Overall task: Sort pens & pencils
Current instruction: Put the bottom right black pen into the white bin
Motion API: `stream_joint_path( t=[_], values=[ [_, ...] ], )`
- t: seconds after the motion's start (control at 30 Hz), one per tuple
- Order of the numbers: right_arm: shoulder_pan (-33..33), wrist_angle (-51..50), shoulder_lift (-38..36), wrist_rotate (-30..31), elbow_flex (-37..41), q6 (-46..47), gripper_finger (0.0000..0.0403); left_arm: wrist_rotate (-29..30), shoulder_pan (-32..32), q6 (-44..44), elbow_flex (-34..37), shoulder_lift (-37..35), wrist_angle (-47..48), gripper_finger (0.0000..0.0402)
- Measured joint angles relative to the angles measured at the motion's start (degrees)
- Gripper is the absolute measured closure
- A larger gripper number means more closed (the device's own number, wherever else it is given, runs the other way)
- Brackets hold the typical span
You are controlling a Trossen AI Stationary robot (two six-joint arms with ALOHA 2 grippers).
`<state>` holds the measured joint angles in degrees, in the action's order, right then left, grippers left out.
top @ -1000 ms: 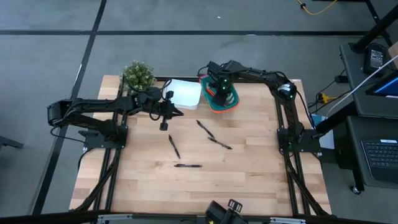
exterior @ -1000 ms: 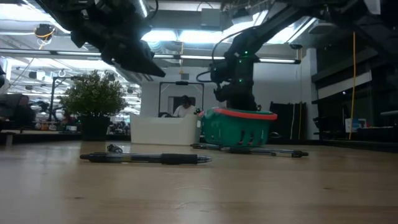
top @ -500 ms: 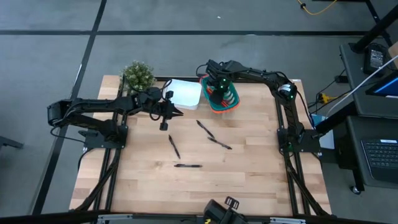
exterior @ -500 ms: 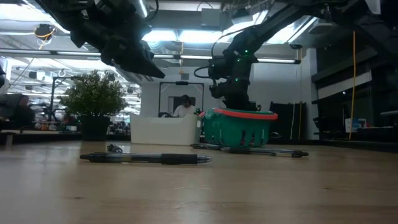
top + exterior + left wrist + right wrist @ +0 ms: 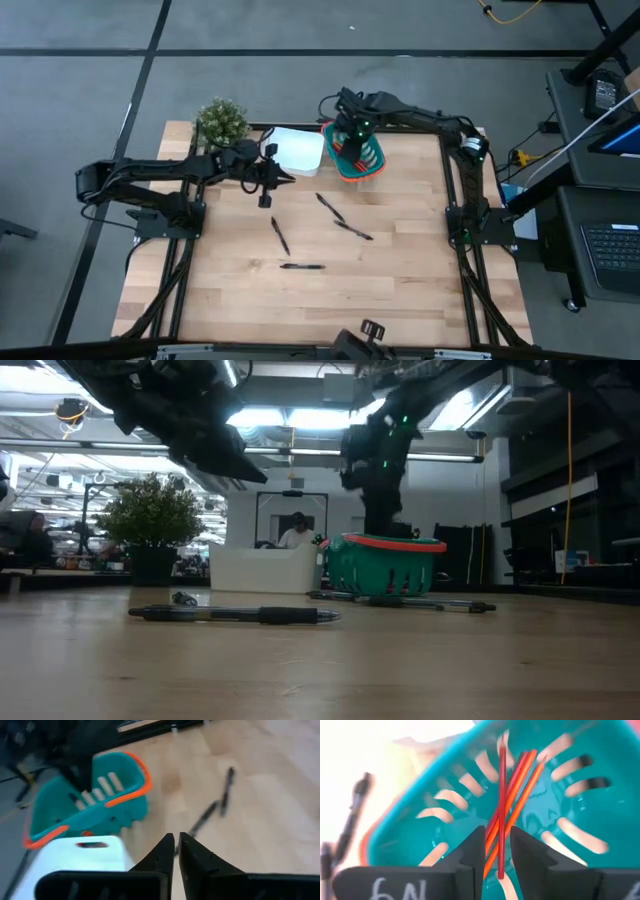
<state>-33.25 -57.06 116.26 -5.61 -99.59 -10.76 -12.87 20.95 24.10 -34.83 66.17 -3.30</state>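
Note:
Several black pens lie flat on the wooden table: point(image 5: 279, 236), point(image 5: 301, 267), point(image 5: 329, 207), point(image 5: 352, 230). The nearest pen point(image 5: 235, 615) lies left of centre in the low view. Orange-red pencils point(image 5: 517, 790) lie crossed on the floor of the teal basket point(image 5: 357, 158) at the far edge. My right gripper point(image 5: 498, 837) hangs open above the basket, pointing down, and touches nothing. One darker red pencil point(image 5: 501, 795) shows through the gap between its fingers. My left gripper point(image 5: 288, 181) hovers shut and empty above the table, near the white box.
A white box point(image 5: 296, 150) stands left of the basket at the far edge. A small potted plant point(image 5: 220, 120) is at the far left corner. Bare wood lies along the near part of the table point(image 5: 330, 310).
My right gripper has risen straight up from inside the basket and now hangs above the basket. The pens on the table lie where they were.

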Motion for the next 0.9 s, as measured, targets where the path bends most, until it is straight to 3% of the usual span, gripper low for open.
stream_joint_path(
  t=[0.17,0.5,0.9],
  values=[
    [1.9,0.3,-6.1,0.0,0.0,0.0,0.0311,3.2,0.0,-1.3,0.0,-2.5,-0.7,0.04],
    [10.4,4.1,-14.0,0.0,1.4,-1.6,0.0311,2.9,0.0,-6.4,4.5,-14.0,0.6,0.0383],
    [18.6,23.1,-27.6,5.3,23.2,3.7,0.0311,3.2,-2.7,-13.6,16.2,-37.0,0.8,0.0382]
  ],
)
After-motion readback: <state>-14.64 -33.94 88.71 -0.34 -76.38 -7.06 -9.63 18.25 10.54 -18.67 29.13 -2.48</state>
